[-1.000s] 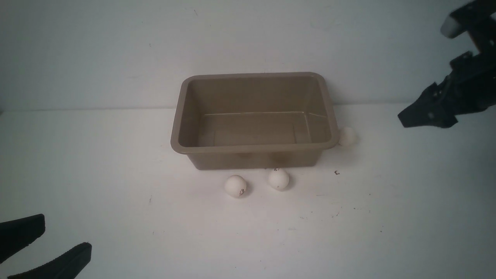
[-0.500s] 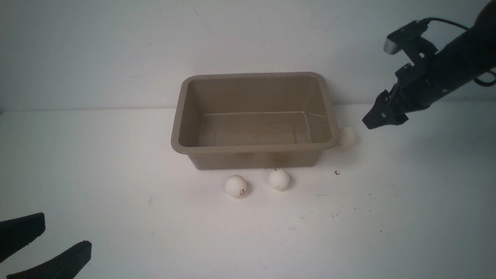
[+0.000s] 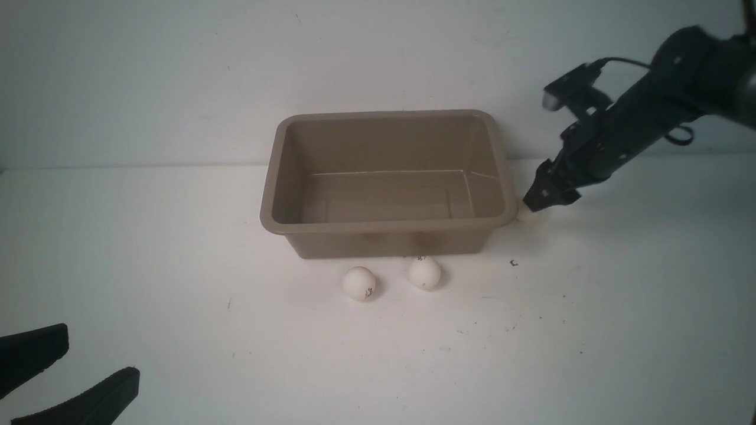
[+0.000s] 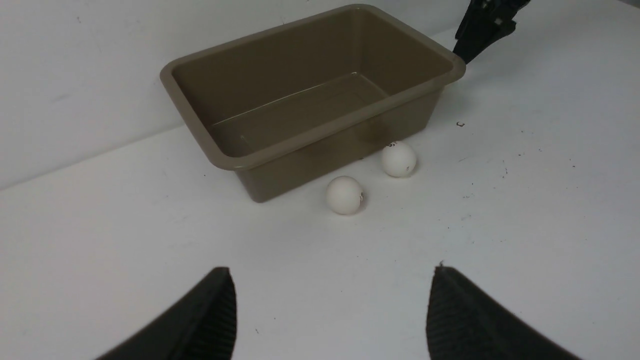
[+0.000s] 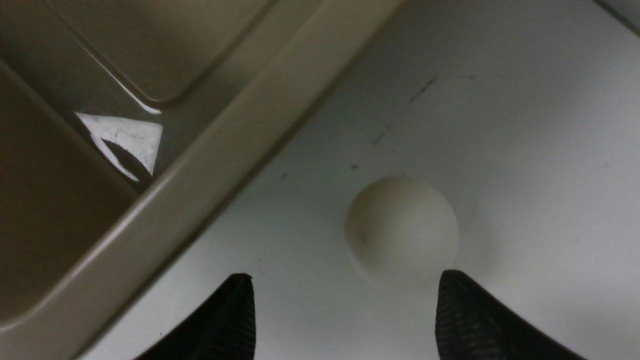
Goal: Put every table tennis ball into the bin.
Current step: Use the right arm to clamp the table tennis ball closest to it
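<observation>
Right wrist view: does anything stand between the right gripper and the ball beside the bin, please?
Nothing visible does: the ball lies on bare table just ahead of the open right gripper, with the bin alongside.

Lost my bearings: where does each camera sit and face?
Front: centred on robot's side, facing forward at the bin; left end effector and right end effector show.
Left wrist: behind the left fingertips, facing bin and two balls.
Right wrist: behind the right fingertips, looking down on third ball by bin rim.
Shared: the bin.
</observation>
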Action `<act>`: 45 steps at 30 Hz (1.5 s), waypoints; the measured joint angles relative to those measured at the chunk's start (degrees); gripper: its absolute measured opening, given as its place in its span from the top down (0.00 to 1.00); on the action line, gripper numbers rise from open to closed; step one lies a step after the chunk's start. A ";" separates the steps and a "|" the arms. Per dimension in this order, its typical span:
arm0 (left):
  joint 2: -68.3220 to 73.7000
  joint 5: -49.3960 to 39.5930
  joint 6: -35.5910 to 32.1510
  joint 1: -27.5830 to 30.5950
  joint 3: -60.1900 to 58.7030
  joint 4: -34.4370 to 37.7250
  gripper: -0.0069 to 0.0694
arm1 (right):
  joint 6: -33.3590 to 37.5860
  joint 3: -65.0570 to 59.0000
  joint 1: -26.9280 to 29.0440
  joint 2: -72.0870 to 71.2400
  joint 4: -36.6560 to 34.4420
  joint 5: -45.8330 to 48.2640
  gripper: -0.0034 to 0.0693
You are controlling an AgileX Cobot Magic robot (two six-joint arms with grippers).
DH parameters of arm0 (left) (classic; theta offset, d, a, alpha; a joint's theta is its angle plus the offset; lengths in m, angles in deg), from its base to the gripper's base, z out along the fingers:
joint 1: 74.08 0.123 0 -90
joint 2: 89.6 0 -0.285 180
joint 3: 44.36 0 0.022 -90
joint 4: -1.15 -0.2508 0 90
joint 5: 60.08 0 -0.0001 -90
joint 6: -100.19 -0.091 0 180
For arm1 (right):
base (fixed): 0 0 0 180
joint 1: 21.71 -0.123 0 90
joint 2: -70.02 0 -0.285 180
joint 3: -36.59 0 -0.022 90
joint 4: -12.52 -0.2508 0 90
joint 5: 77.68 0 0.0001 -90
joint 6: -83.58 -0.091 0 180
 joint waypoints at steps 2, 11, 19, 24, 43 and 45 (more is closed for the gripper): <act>0.00 0.00 -0.28 0.00 0.00 0.00 0.30 | 0.00 0.84 -0.25 1.01 0.08 -0.43 0.35; 0.00 0.03 -0.33 0.00 0.00 0.05 0.30 | 0.00 2.85 -0.62 3.90 2.52 -3.92 0.35; 0.00 0.03 -0.45 0.00 0.00 0.05 0.30 | 0.00 2.96 -0.62 4.19 2.57 -5.32 0.35; 0.00 0.03 -0.45 0.00 0.00 0.10 0.30 | 0.00 2.97 -0.62 5.68 2.52 -5.21 0.35; 0.00 0.03 -0.78 0.00 0.00 -0.30 0.30 | 1.89 2.97 -0.62 6.66 0.83 -9.04 0.46; 0.00 0.03 -0.78 0.00 0.00 -0.43 0.30 | 1.89 2.97 -0.62 5.30 1.22 -9.15 0.46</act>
